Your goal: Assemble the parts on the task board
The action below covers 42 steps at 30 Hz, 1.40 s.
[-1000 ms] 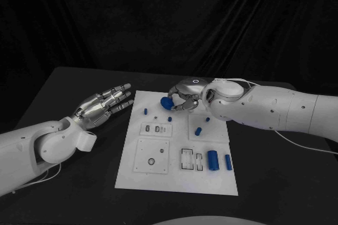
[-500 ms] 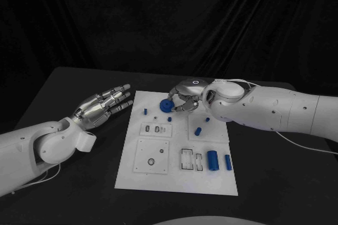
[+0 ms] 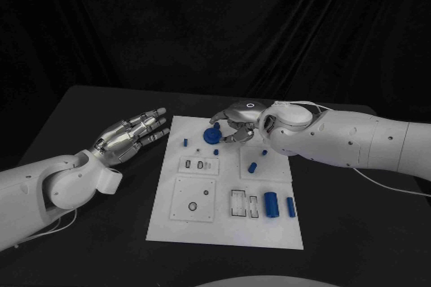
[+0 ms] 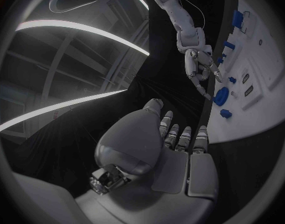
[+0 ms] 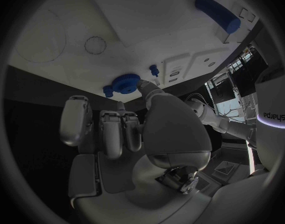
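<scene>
Black cloth hangs behind a black tabletop. On the middle of the tabletop lies a white board. Its long sides run from the near edge of the tabletop toward the far edge.

The right hand is over the far end of the board. Its fingers have let go of a round blue wheel with little teeth. Only the thumb is still at its rim, close to the board's far left corner. From the right wrist view the wheel looks to be resting on the board. A small blue peg stands just beside the wheel, and another small blue piece sits on its other side.

The left hand is beside the board's left edge, over the bare tabletop. Its fingers are stretched out and a bit apart, and they hold nothing.

More blue parts are on the board. A little peg stands near the left edge. A short blue stub lies near the middle. Two bigger blue rollers lie side by side near the right edge, toward the near end. The thinner one is closest to that edge. Next to them are some empty slots cut in the board. A round hole is in a square plate near the left edge.
</scene>
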### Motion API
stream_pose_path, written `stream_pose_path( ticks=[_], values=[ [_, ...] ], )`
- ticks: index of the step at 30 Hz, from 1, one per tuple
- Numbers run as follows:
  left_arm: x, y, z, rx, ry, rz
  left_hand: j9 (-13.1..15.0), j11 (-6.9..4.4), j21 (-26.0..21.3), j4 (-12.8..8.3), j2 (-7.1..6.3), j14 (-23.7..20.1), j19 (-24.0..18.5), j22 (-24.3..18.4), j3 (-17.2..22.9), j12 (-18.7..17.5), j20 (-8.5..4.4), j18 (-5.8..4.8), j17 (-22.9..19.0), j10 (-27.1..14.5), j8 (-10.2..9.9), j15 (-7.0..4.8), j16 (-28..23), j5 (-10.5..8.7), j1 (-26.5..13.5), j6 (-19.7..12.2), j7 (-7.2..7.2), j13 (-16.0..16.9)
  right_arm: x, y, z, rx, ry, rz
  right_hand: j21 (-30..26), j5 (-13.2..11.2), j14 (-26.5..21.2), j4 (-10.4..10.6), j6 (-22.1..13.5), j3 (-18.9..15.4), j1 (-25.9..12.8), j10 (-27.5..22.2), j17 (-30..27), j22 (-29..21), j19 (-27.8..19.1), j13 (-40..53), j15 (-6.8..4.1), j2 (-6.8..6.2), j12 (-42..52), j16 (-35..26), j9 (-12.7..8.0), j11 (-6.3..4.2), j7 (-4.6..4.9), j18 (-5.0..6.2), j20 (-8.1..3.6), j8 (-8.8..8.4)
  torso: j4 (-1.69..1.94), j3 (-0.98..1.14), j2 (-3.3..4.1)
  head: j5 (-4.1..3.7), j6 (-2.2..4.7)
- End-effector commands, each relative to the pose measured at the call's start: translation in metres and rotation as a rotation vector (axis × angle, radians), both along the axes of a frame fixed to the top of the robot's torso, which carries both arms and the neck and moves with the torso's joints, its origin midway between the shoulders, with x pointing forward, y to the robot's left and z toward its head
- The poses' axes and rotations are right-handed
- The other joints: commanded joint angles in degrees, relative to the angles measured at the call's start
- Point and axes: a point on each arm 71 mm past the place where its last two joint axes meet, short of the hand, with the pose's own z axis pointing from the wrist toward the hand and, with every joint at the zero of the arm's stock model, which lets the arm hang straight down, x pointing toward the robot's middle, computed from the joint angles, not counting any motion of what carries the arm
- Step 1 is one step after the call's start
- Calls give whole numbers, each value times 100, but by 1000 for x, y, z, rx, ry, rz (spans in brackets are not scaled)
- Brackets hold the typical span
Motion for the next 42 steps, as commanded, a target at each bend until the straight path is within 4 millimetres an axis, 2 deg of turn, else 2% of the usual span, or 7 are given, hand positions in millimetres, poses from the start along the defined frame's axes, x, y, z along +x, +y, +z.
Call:
stream_pose_path(
  ticks=[1, 13, 20, 23, 27, 36, 42],
  values=[
    [-1, -2, 0, -13, -3, -13, -1, 44, -24, 6, 26, -22, -14, -3, 38, -17, 7, 52, -8, 8, 26, -12, -30, 22, 44, -33, -2, -1, -1, 0, -4, -22, 28, 1, -46, -130, 597, -29, -291, -34, 12, 600, 1508, 765, -37, 1506, -48, 36, 20, 15, -190, -54, -39, 108, -22, -110, 1, -1, 0, -7, 2],
    [-1, -3, 0, -14, -2, -17, -1, 46, -24, 1, 30, -23, -14, -3, 52, -18, 7, 52, -9, 7, 26, -12, -30, 23, 45, -37, 0, -1, 1, 1, -11, -42, 54, -9, -101, -174, 597, 3, -232, -53, -34, 600, 1508, 749, -63, 1506, -56, 71, 20, 15, -205, -58, -28, 118, -31, -109, 1, 0, 1, 11, 7],
    [-2, 0, 0, -14, -2, -13, -1, 49, -22, -6, 34, -21, -12, -2, 67, -15, 8, 52, -8, 8, 27, -11, -28, 24, 45, -40, 2, 0, -3, -10, -3, 36, -37, 3, 25, -314, 597, 32, 509, -104, -71, 600, 1508, 830, 56, 1506, -27, 120, 20, 15, -82, -1, 74, 81, -18, 52, 4, 0, 2, 47, 20],
    [-2, 2, 0, -12, -2, -8, -1, 49, -21, -6, 34, -20, -11, -1, 68, -15, 8, 52, -7, 8, 27, -11, -28, 24, 45, -38, 2, 0, -9, -21, 8, 92, -112, 11, 231, -741, 597, 111, 793, -213, -116, 600, 1508, 936, 210, 1506, -27, 114, 20, 15, -101, 5, 84, 34, -15, 109, 5, 1, 3, 67, 13],
    [-3, 4, 0, -9, -1, -1, 0, 49, -20, -8, 33, -19, -9, 0, 70, -11, 8, 52, -7, 9, 29, -11, -27, 23, 45, -33, 3, 1, -17, -42, 25, 141, -186, -4, 337, -966, 597, 178, 871, -282, -133, 600, 1508, 991, 283, 1506, -29, 106, 20, 15, -130, 6, 89, 9, -17, 123, 1, 0, 0, 66, 9],
    [-3, 7, 0, -5, -1, 7, 2, 52, -18, -16, 25, -15, -6, 2, 80, -2, 10, 53, -5, 14, 35, -9, -23, 24, 44, -21, 5, 3, -32, -89, 41, 153, -207, -104, 404, -890, 597, 204, 996, -300, -86, 600, 1508, 1028, 329, 1506, -23, 116, 20, 15, -138, 19, 115, -8, -15, 166, -1, 0, 0, 42, 11],
    [-3, 6, 0, -7, 0, 3, 2, 52, -18, -16, 25, -15, -6, 2, 80, -2, 10, 53, -5, 14, 35, -9, -23, 24, 44, -21, 5, 3, -39, -114, 39, 134, -175, -164, 549, -1040, 597, 339, 1066, -375, -129, 600, 1508, 1098, 417, 1506, -15, 106, 20, 15, -162, 31, 127, -42, -7, 173, -15, 1, 0, 34, -16]
  ],
)
